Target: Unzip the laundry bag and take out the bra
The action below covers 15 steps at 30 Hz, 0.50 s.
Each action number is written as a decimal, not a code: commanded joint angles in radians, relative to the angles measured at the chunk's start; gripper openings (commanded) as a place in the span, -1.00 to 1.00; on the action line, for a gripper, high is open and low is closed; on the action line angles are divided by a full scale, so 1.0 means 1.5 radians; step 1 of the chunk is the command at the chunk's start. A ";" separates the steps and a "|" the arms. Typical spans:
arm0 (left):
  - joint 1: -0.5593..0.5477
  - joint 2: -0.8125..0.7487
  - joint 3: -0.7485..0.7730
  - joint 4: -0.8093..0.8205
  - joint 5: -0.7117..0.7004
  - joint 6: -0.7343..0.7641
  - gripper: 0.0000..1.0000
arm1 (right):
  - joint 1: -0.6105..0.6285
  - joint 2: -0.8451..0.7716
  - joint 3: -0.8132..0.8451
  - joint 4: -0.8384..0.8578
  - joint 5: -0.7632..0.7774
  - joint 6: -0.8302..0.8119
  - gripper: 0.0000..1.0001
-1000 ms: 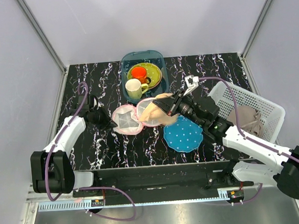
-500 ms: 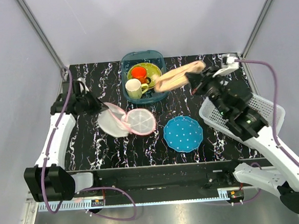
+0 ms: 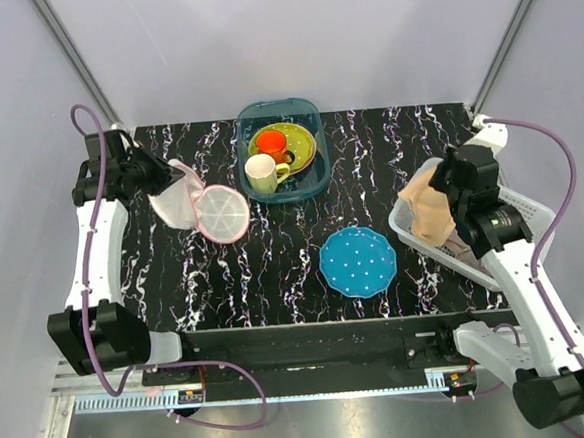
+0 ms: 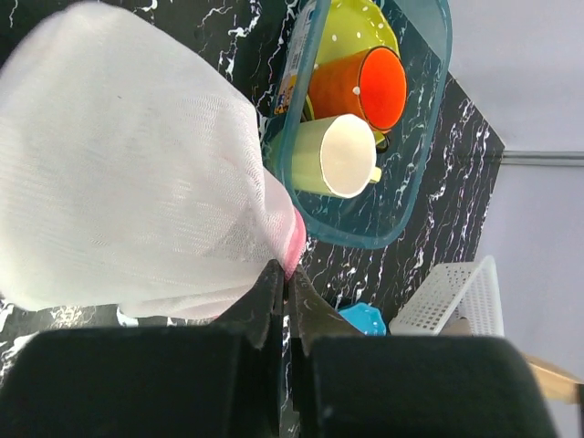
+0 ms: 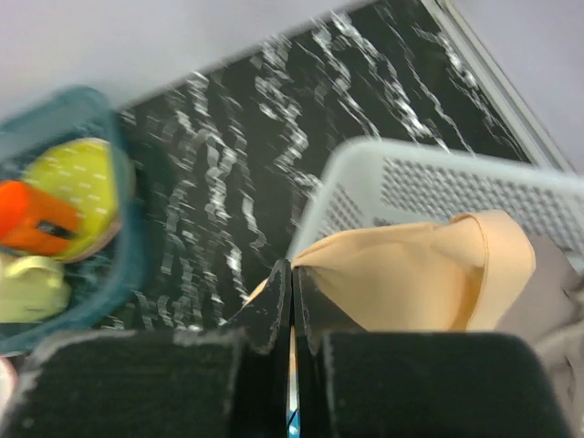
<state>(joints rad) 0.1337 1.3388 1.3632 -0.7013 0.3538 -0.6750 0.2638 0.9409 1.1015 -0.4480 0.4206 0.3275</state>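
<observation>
Gripping the bra [image 5: 420,274] by a fold in the right end effector [image 5: 292,269], jaws closed hard on the cloth. Hanging it right at the left corner of the basket [image 5: 438,173], seemingly straddling the rim rather than fully inside. Well clear of the bag [image 4: 137,182], far across the counter [image 3: 276,270], so removal as good as done by the look of it.

Over on the other side, pinching the bag's pink trim in the left end effector [image 4: 283,274], jaws closed, one mesh half lifted, the other tipped toward the counter. Unzipped and open.

Now for the finish. Move farther in over the basket before letting go, so as not to leave cloth draped over the rim. Lower first, open wide, then lift straight up to avoid snagging a strap. Hold the left grip steady meanwhile, and set the bag down gently afterwards.
</observation>
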 commanded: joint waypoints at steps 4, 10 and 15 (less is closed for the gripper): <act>0.008 0.065 0.058 0.090 0.011 -0.044 -1.00 | -0.129 0.036 -0.117 -0.019 -0.063 0.060 -1.00; 0.010 0.108 0.102 0.096 0.022 -0.035 -1.00 | -0.154 0.078 -0.067 -0.055 -0.086 0.053 0.86; 0.009 0.131 0.114 0.097 0.020 -0.034 -1.00 | -0.153 0.041 -0.041 -0.049 -0.124 0.056 0.99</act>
<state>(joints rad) 0.1394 1.5185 1.4750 -0.6178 0.3668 -0.7189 0.0353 1.0592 0.9707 -0.5453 0.2939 0.4038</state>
